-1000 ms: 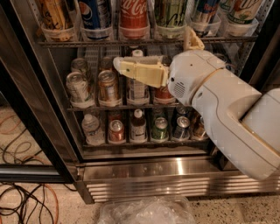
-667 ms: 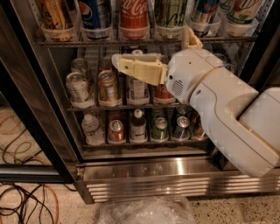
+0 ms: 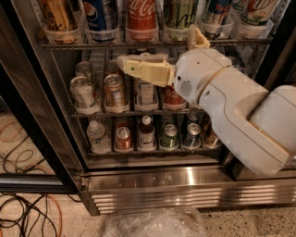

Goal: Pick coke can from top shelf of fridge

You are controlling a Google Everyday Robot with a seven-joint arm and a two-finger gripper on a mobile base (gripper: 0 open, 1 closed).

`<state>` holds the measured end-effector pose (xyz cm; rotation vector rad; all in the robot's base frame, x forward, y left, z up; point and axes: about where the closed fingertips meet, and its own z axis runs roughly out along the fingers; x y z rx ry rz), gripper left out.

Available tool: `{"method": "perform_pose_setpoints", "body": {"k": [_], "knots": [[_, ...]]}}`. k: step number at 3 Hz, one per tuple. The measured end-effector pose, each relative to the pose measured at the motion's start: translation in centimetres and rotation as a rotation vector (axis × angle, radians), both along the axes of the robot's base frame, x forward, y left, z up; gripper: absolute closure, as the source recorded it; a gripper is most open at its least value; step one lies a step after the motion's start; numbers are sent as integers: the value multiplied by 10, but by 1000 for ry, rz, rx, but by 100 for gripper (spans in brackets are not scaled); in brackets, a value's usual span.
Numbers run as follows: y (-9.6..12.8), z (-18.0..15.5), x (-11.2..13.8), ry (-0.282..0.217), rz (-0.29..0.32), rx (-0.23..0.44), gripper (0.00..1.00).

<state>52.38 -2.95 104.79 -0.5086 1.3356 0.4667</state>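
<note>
The red aluminium coke can with white script stands upright in a clear plastic holder at the front of the grey wire top shelf of the big stainless-steel glass-door fridge. A blue Pepsi can is just beside it on the left, and a greenish can on the right.

The cream-coloured two-finger gripper hangs one level lower, in front of the middle rack. It stretches sideways toward the left from its bulky white arm. Its tip sits between a copper-brown can and a white-labelled bottle. It stands fully open, and nothing appears to be caught in it.

What matters is this: the coke can lies almost straight above the gripper, only a shade to the right of its tip, on the far side of the shelf's front edge. The can's long axis runs up and down, while the gripper's runs level and crosswise. To my eye the next move calls for a rise past that wire edge (which looks like the thing most likely to be bumped), then a reach inward to take the can around its sides, with the close neighbours leaving little room.
</note>
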Motion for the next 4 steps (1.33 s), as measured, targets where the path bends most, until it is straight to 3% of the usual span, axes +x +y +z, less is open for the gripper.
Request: {"method": "perform_pose_setpoints", "body": {"k": [1,2,3,4], "knots": [[7,8,30,-7,47,-19,0],[7,8,30,-7,47,-19,0],[7,8,30,-7,47,-19,19],[7,8,30,-7,47,-19,26]]}}
